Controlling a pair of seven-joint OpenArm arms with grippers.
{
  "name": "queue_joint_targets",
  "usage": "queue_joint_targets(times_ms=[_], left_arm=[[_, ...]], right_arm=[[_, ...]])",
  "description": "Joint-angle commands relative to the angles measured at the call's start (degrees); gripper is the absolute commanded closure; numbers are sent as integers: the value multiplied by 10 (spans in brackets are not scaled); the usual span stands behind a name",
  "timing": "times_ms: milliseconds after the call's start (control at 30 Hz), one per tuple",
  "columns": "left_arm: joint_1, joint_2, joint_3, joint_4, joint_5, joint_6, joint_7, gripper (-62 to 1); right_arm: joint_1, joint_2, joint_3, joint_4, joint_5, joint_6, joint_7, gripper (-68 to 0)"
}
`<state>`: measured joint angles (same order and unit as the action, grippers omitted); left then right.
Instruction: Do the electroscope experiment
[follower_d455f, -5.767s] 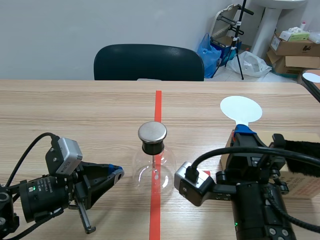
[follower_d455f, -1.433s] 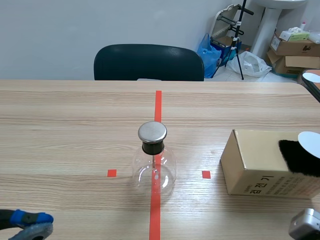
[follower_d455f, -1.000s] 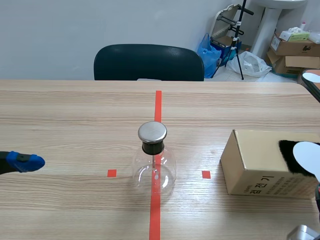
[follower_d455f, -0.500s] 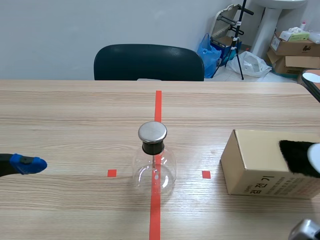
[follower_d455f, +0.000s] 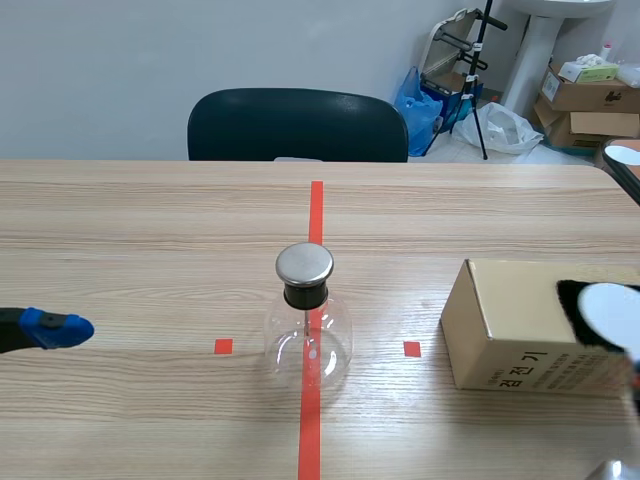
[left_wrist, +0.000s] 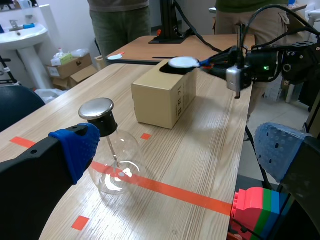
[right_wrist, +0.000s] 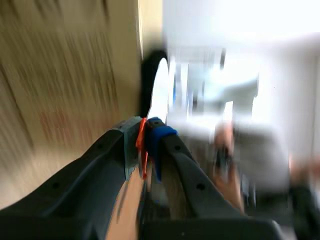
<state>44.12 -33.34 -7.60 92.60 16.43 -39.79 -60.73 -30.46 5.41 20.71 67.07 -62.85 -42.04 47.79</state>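
The electroscope, a clear glass flask (follower_d455f: 309, 338) with a round metal cap (follower_d455f: 305, 264), stands on the red tape line at the table's middle. In the left wrist view the flask (left_wrist: 116, 167) sits just ahead of my left gripper (left_wrist: 180, 150), whose fingers are open and hold nothing; one blue fingertip (follower_d455f: 46, 327) shows at the scene's left edge. My right gripper (right_wrist: 146, 137) is shut on the thin handle of a white disc paddle (right_wrist: 160, 95). The paddle's disc (follower_d455f: 608, 310) lies against black fur (follower_d455f: 578, 300) on top of a cardboard box (follower_d455f: 505, 325).
The box (left_wrist: 162, 95) stands to the right of the flask, with a small red tape square (follower_d455f: 411, 348) between them. A dark chair (follower_d455f: 297, 125) is behind the table's far edge. Two persons (left_wrist: 120, 20) stand beyond the table in the left wrist view.
The white disc slid right toward the edge of the scene and came back left over the fur. The left fingertip moved up and to the left, and the flask stayed where it was.
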Motion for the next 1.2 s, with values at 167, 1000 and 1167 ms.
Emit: queue_joint_targets(times_ms=[167,1000,1167], left_arm=[[0,4,-3,2,-8,-1,-12,-623],[-2,3,-3,2,-8,-1,-12,-623],[-2,3,-3,2,-8,-1,-11,-623]], right_arm=[[-1,-2,-1,2,-10,-28,-64,-9],[0,-7,0,3,-2,-28,-111,-9],[2,-7,-1,3,7,-28,-44,-9]])
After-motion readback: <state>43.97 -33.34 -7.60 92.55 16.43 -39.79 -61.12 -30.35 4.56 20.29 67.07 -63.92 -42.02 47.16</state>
